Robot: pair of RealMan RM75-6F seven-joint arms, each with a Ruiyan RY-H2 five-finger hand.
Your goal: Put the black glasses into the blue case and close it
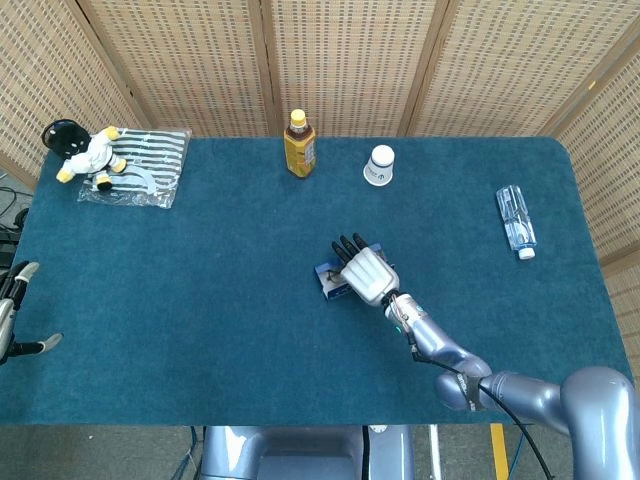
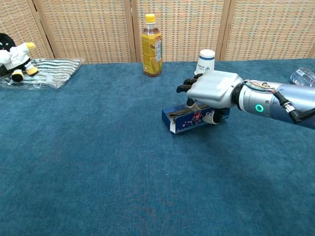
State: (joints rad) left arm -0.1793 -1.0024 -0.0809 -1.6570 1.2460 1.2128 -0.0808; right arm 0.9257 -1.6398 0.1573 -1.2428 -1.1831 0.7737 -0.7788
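The blue case [image 2: 189, 119] lies near the middle of the tabletop [image 2: 98, 162], its long axis running roughly left to right with the left end a little nearer the robot. The right hand [image 2: 211, 91] is laid over the case's right half from above and behind, palm down; in the chest view the fingers [image 2: 184, 88] reach past the far edge while the thumb is pressed against the printed front wall. Whether the case is truly clasped or only pushed cannot be told.

A dark strip shows in the narrow slot along the case's top, taken to be the glasses [image 2: 178, 114], though too small to be certain. The lid is judged still open, so the closing press would have to come downward and toward the robot.

The left hand [image 1: 12, 310], fingers apart and empty, is seen far to the case's left at the tabletop's edge.

The case reads as a thin, rigid, printed box; the tabletop is covered in dense blue felt-like cloth.
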